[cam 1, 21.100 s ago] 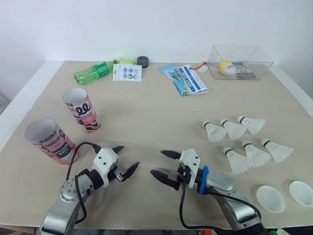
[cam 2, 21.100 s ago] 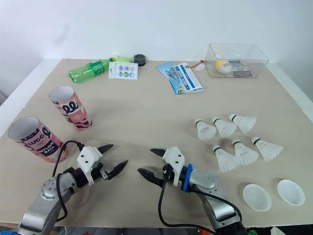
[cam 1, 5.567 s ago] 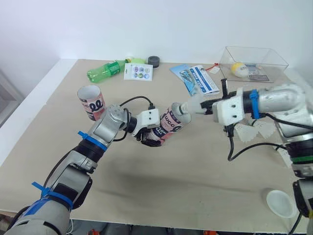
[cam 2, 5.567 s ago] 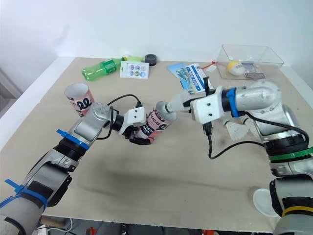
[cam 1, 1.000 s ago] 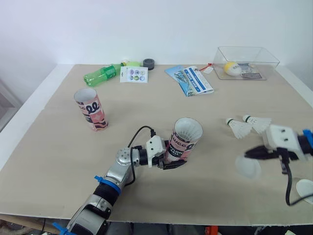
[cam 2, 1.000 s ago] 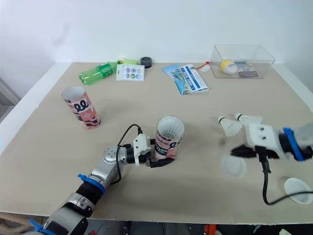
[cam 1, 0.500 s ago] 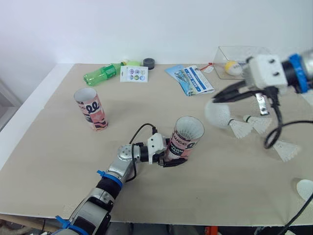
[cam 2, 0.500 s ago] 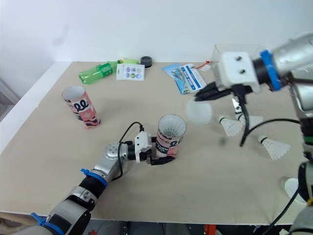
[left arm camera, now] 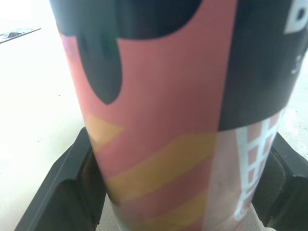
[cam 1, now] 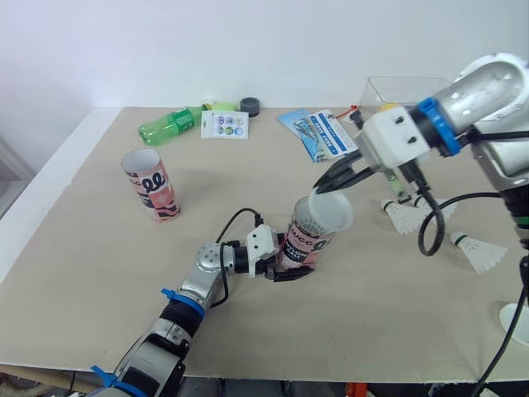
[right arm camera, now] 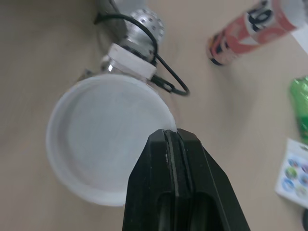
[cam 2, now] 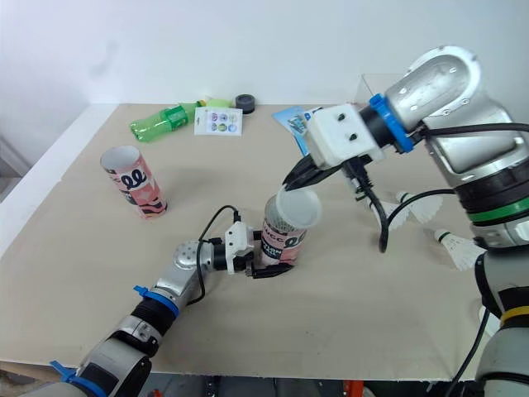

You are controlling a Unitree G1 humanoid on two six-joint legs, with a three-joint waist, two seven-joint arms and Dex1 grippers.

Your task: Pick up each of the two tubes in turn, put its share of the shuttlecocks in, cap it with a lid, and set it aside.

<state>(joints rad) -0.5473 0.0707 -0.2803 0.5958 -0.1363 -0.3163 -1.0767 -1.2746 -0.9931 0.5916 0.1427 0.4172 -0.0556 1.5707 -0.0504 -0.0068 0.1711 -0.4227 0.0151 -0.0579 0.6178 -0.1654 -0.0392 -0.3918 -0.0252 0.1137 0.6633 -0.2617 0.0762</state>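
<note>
A pink printed tube (cam 1: 307, 241) stands upright mid-table, and my left gripper (cam 1: 285, 266) is shut around its lower part. The left wrist view has the tube's wall (left arm camera: 163, 110) between both fingers (left arm camera: 62, 192). My right gripper (cam 1: 328, 184) is shut on the rim of a white lid (cam 1: 332, 213), holding it tilted just over the tube's mouth. From the right wrist, the lid (right arm camera: 103, 144) hangs below the closed fingertips (right arm camera: 178, 142). A second tube (cam 1: 150, 184) stands open at the left. Loose shuttlecocks (cam 1: 405, 217) lie to the right, and another lid (cam 1: 517, 318) lies at the right edge.
Along the far edge lie a green bottle (cam 1: 169, 126), a sticker card (cam 1: 225, 125), a black tape roll (cam 1: 249, 105), blue leaflets (cam 1: 326, 136) and a clear box (cam 1: 405, 91). One shuttlecock (cam 1: 479, 252) lies alone near the right.
My right gripper has carried the lid leftward and up, from the right front of the table to just over the tube's mouth. The left gripper still holds the tube in the same spot.
</note>
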